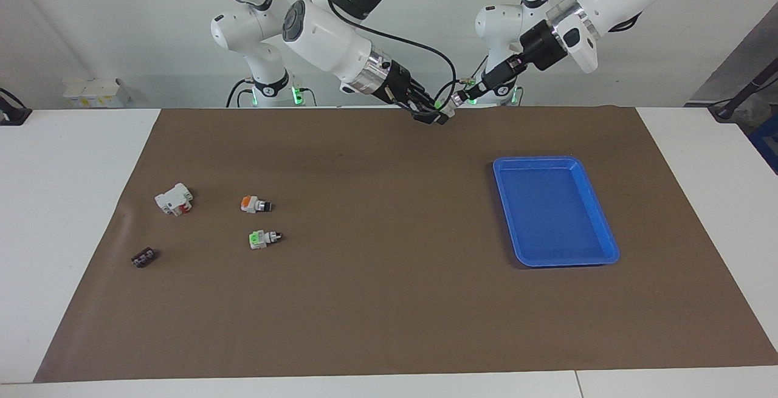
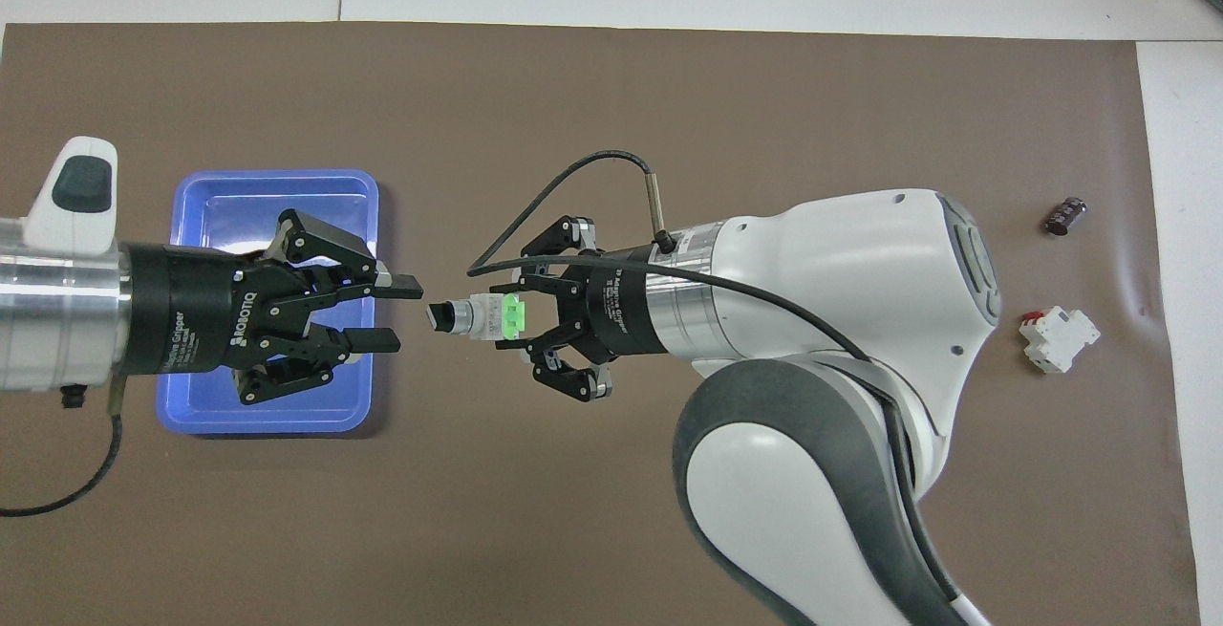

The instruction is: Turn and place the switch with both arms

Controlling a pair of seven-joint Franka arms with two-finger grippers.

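Note:
My right gripper (image 1: 433, 115) is shut on the switch (image 1: 448, 108), held up in the air over the middle of the mat. In the overhead view the right gripper (image 2: 513, 318) grips the switch (image 2: 482, 316) at its pale green cap end. The black knob points toward my left gripper (image 2: 399, 316). The left gripper (image 1: 463, 95) is open, level with the switch. Its fingertips stop just short of the knob, with a small gap between them.
A blue tray (image 1: 535, 160) lies toward the left arm's end, partly under the left gripper from above (image 2: 277, 175). Toward the right arm's end lie a second green-capped switch (image 1: 264, 239), an orange-capped switch (image 1: 255, 205), a white block with red parts (image 1: 174, 199) and a small black part (image 1: 144, 258).

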